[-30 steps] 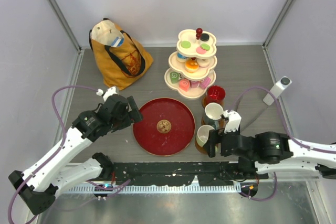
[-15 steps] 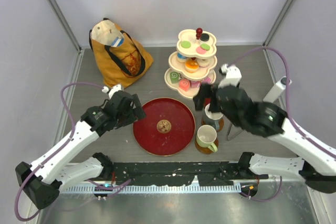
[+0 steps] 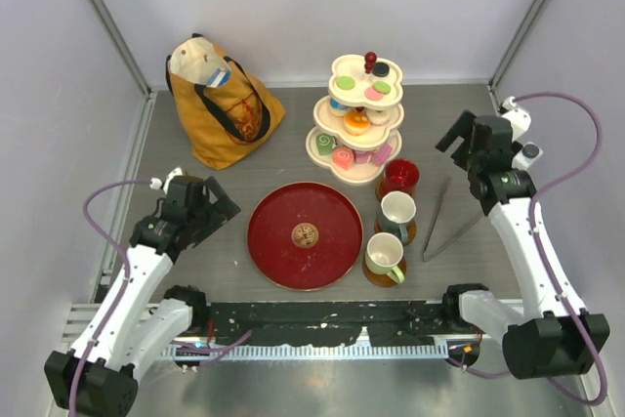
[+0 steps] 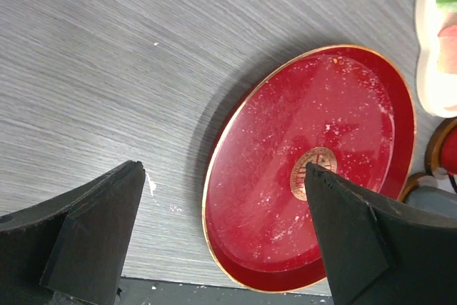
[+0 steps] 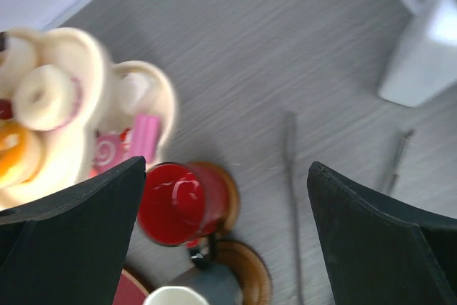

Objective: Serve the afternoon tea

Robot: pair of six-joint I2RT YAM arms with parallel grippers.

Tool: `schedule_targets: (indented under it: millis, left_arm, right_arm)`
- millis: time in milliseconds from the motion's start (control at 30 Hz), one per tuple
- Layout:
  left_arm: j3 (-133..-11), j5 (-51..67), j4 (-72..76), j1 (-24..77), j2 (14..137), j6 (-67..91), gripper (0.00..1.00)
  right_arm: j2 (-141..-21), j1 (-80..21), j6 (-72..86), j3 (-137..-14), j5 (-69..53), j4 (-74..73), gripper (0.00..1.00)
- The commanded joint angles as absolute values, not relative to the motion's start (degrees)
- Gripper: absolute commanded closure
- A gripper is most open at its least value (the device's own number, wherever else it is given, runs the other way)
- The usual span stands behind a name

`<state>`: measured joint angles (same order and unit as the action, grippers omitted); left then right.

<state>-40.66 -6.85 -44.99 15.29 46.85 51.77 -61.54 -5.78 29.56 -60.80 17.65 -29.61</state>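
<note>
Grey wood-grain table (image 3: 293,158) between pale walls, with the tray (image 3: 305,234) lying at centre. At its 9 o'clock the left gripper (image 3: 217,200) hovers low, elbow bent and forearm reaching in from the near edge. Its jaws are spread wide, holding nothing, and aimed at the tray's rim. At 2 o'clock the right arm stretches tall along the table's right side. Its gripper (image 3: 464,136) tips toward the stand (image 3: 317,148), jaws likewise wide and empty. Pastries (image 3: 356,121) fill the stand's three tiers at 1 o'clock. Red mug (image 3: 398,179), grey-blue mug (image 3: 396,210) and green mug (image 3: 383,253) line up on coasters (image 3: 372,276) at 3 o'clock, just beside the tray. Tongs (image 3: 437,222) lie right of them; a tote (image 3: 220,104) sits at 11 o'clock.
</note>
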Motion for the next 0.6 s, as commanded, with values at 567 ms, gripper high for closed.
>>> schedule_targets:
  millis: [567]
  left_arm:
    - [-44.65, -11.87, -51.94, 14.41, 38.76, 51.59, 0.00]
  right_arm:
    - [-35.86, -3.25, 27.07, -42.45, 30.76, -20.30, 0.02]
